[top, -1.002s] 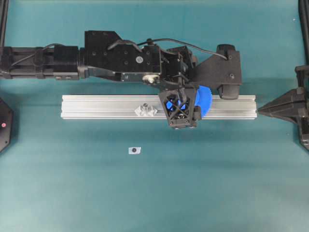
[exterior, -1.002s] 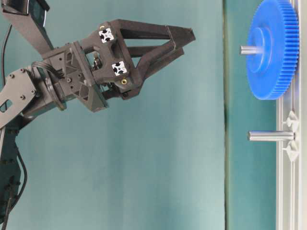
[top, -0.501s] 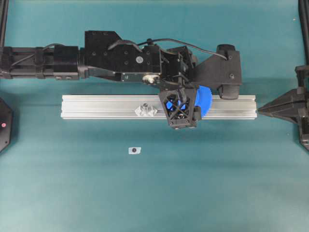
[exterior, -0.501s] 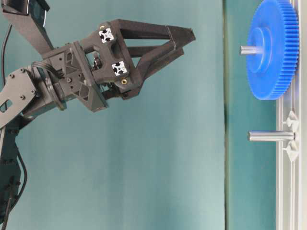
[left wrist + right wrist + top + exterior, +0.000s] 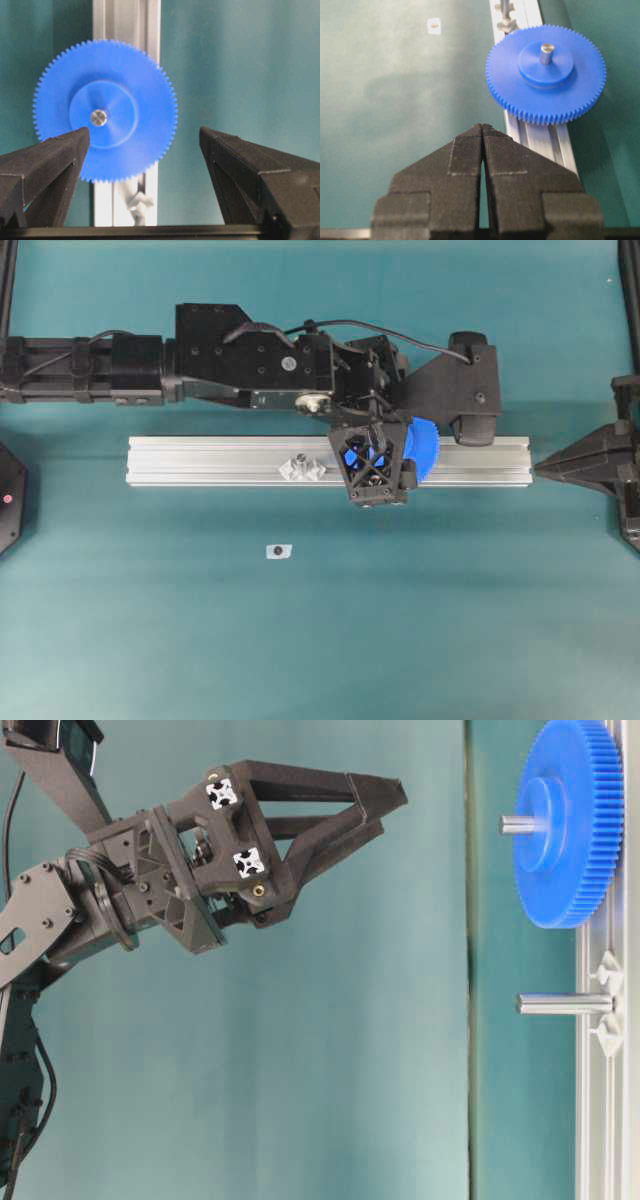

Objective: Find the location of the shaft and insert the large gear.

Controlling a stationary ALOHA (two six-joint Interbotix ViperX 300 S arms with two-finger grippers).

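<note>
The large gear, a bright-blue toothed disc, lies flat on the aluminium rail. The shaft pokes up through its hub. In the table-level view the gear sits low on the shaft, with the pin's tip standing proud. My left gripper hangs open above the gear, apart from it, with nothing between its fingers. From overhead, the left gripper covers most of the gear. My right gripper is shut and empty, a short way off the gear, at the rail's right end.
A shorter bare pin with clear tabs at its foot stands on the rail left of the gear. A small white tag with a dark spot lies on the teal table in front of the rail. A black fixture sits at the left edge.
</note>
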